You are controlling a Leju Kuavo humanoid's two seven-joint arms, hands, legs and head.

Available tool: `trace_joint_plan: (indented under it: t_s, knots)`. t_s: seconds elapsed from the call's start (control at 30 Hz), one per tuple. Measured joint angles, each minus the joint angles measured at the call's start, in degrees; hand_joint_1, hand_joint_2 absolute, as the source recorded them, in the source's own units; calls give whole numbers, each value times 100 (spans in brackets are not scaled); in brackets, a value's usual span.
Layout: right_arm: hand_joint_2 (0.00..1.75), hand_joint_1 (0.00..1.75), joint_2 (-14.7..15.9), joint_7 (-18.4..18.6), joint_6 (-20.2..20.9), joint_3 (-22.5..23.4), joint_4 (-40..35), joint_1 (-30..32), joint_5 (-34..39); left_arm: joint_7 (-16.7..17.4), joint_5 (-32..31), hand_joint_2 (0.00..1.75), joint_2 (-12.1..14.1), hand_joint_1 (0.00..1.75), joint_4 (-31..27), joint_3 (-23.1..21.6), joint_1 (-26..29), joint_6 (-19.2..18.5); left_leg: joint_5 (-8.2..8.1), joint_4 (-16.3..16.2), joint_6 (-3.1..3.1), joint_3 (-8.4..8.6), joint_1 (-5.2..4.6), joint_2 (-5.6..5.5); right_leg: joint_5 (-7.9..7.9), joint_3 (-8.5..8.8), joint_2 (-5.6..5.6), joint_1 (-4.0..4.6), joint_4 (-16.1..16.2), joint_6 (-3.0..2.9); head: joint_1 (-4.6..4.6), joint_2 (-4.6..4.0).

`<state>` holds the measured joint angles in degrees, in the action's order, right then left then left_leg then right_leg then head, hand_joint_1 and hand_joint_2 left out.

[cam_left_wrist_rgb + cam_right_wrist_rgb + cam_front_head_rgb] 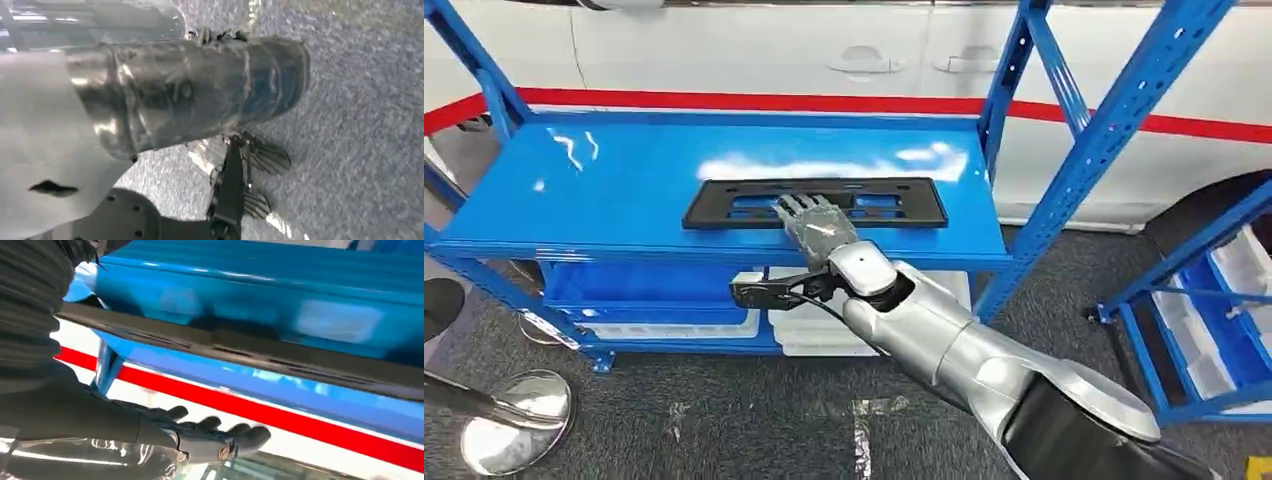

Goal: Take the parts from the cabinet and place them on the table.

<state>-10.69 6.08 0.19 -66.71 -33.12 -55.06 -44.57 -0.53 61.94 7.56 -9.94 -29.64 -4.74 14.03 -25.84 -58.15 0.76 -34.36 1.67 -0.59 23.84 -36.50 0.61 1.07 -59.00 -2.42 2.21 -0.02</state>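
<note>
Right hand (820, 222) reaching over the front edge of the top shelf (624, 190), fingers (799, 208) stretched forward and slightly apart, held in the air above the black plastic frame (724, 205). Not wrapped around it; seen from the wrist, fingers (210, 427) extended side by side with the frame's long dark edge (250, 352) running just beside them. Silver arm (954, 350) coming in from the lower right, a small black camera bracket (764, 291) jutting from the wrist. Frame lying flat on the shelf, lengthwise, near the front edge and right of the middle. Blue rack post (1114, 110) slanting up at the right. Blue bin (639, 285) and white bins (814, 335) on the level below. White car (824, 50) with a red stripe behind. Chrome stanchion base (514, 420) on the grey carpet at lower left. Left hand (190, 90) blurred above the carpet: cannot tell how its fingers lie.
</note>
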Motion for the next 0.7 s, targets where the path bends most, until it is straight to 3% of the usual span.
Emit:
trace_joint_plan:
  t_s: [0.07,0.13,0.23,0.27,0.3,0.33,0.4,0.43,0.47,0.6,0.63,0.7]
  knots:
    - [175,0,26,11,-4,0,35,0,0,0,2,0,0,0,0,0,0,4,3,71,79,58,-33,9,-18,57,4,-35,95,-26,0,-2]
    - [175,0,31,20,-11,0,53,-6,0,0,2,0,0,0,0,0,19,0,-155,-166,100,-29,-10,33,-55,197,-5,-96,239,-29,22,-2]
    - [175,0,31,20,-15,0,88,15,0,-2,2,0,4,0,0,-2,-4,2,-672,-1446,149,-730,-4,30,-21,216,-28,-82,230,-80,37,-2]
    - [175,0,31,24,-15,0,103,35,0,0,2,0,4,0,0,-2,4,2,-665,-1645,165,-869,-4,30,-3,216,-26,-82,215,-81,40,-2]
    - [175,0,31,24,-15,0,114,47,0,0,2,0,4,0,0,-4,19,0,-510,-1539,176,-854,0,31,18,221,-14,-87,192,-75,44,-2]
    - [175,0,31,24,-15,0,123,47,0,0,4,0,4,0,0,-4,21,2,-261,-1195,181,-715,5,33,46,224,4,-94,158,-58,42,-2]
    - [175,0,31,28,-13,0,129,43,0,0,4,0,22,0,0,-4,23,15,246,-209,190,-254,16,52,129,234,19,-109,58,-2,42,-2]
    - [175,0,33,33,-11,0,136,40,-2,7,4,0,20,0,0,-4,15,17,108,-89,176,-173,-1,58,166,211,20,-77,26,40,46,-2]
    - [175,0,42,42,-7,0,147,29,-7,22,4,0,26,0,0,-7,7,22,121,-42,104,-164,-29,22,192,177,22,-57,-37,69,55,0]
    - [175,0,66,42,-4,0,167,-5,-70,64,4,0,22,0,-2,-13,1,35,117,-43,-43,-149,-2,19,252,155,12,-66,-59,158,53,0]
    - [175,0,77,44,-2,0,169,-33,-72,72,2,0,24,0,-2,-15,5,35,107,-32,-66,-120,-3,24,346,106,0,-77,-207,193,27,-2]
    - [175,0,105,44,2,0,173,-98,-83,68,2,0,28,0,-2,-17,6,33,97,-20,-113,-104,-2,33,706,-269,-10,-94,-972,239,24,-2]
